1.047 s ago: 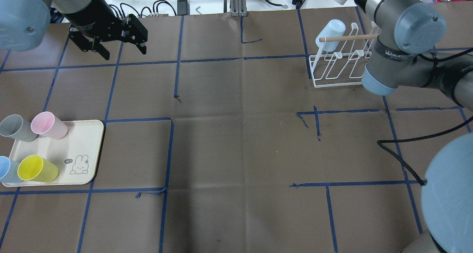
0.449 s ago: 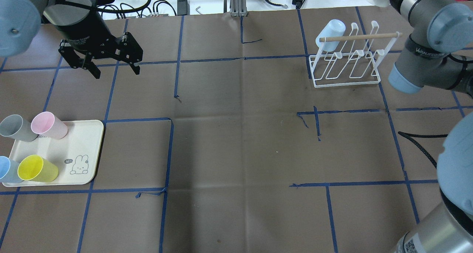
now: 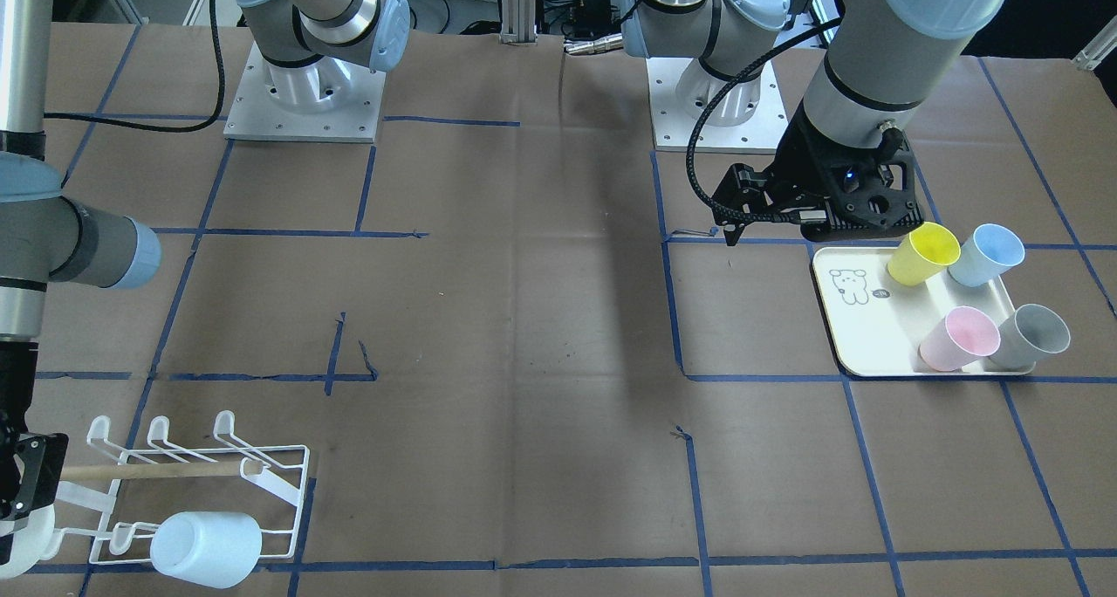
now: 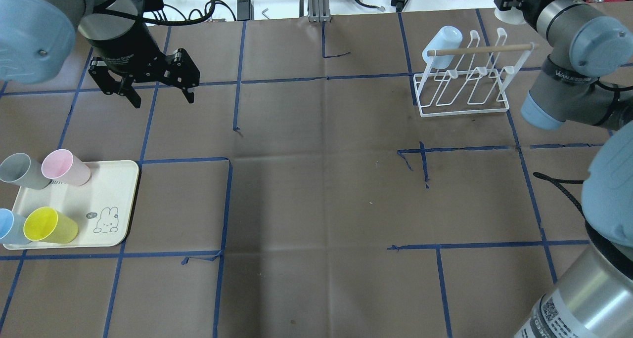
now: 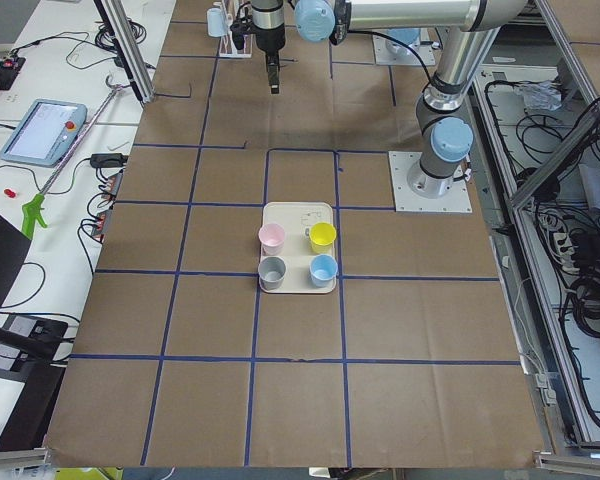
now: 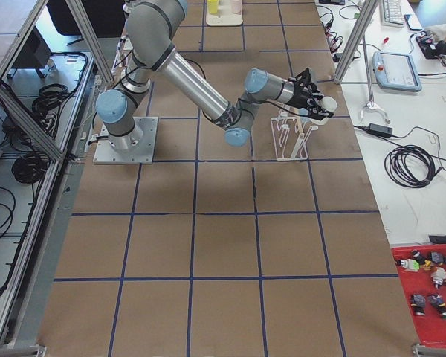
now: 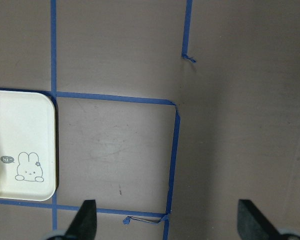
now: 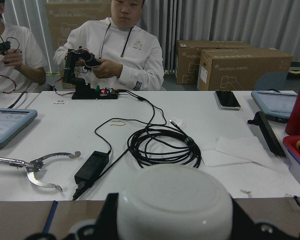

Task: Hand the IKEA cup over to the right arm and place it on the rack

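My right gripper (image 4: 509, 7) is shut on a white cup (image 8: 175, 200) over the table's far edge, right of the middle, beyond the rack (image 4: 465, 83). The wrist view shows the cup's rounded base between both fingers (image 8: 110, 212). The white wire rack carries a pale blue cup (image 4: 442, 46) tipped on its far left prong, under the wooden dowel. My left gripper (image 4: 153, 88) hangs open and empty over the far left of the table, its fingertips (image 7: 87, 220) wide apart. On the cream tray (image 4: 106, 190) at the near left stand grey, pink, blue and yellow cups (image 4: 49, 224).
Blue tape lines cross the brown paper table cover. A desk beyond the far edge holds cables (image 8: 160, 145), a charger and tablets, with two people seated behind it. A black cable (image 4: 564, 190) hangs along the right arm.
The right arm has swung right, away from in front of the rack, carrying the white cup. The left gripper has come nearer and lower over the table's far left, still open.
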You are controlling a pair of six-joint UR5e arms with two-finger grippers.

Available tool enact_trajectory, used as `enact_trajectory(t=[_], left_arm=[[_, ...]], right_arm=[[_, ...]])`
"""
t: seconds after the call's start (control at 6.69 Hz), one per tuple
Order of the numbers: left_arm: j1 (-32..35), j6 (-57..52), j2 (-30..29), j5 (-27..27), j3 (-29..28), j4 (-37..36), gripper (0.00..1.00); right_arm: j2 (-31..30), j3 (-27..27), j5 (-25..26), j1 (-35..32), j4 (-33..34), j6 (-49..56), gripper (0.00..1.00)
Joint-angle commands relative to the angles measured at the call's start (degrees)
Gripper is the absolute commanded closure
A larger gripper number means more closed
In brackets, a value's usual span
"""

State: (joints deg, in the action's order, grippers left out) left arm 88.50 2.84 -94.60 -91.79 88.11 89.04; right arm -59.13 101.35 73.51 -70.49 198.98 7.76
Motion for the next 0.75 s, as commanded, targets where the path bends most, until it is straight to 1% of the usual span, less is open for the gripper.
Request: enact_trajectory(t=[0.0,0.3,0.6], left_arm=[[0.27,0.06,0.03,0.03,0.13,-0.45,0.00],[0.27,0.06,0.20,0.03,0.13,-0.88,0.00],[0.27,0.06,0.73,1.61,0.40,-1.41,0.00]], right_arm=[[2.52,-0.36,0.06,0.79,2.53,0.42,0.67],[3.41,0.42,0.23,0.70,2.90,0.50,0.67],[3.85,1.65,1.02,0.36,3.34,0.68,0.66]])
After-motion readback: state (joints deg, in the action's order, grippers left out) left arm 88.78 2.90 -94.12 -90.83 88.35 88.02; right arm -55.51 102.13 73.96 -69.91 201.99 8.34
